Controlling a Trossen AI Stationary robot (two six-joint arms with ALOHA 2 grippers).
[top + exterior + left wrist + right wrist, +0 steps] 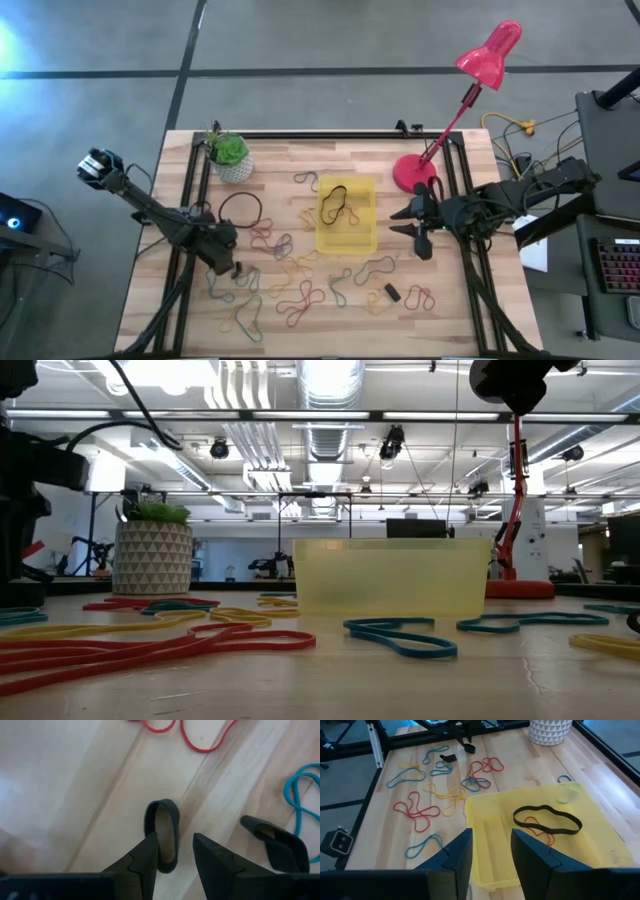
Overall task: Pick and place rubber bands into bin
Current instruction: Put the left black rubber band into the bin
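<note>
Many coloured rubber bands (300,295) lie loose on the wooden table, in front of and to the left of the yellow bin (360,240). A black band (547,818) and a red one lie inside the bin (590,850). My left gripper (235,268) points down at the table's left part. It is open, and its fingers (175,836) stand on either side of one end of a short, thick black band (162,827) that lies on the wood. My right gripper (410,225) hovers open just right of the bin, with nothing between its fingers (490,832).
A white pot with a green plant (232,158) stands at the far left. A pink lamp's base (415,172) sits at the far right, close to my right arm. A large black loop (242,208) lies near the pot, and a small black piece (392,292) among the near bands.
</note>
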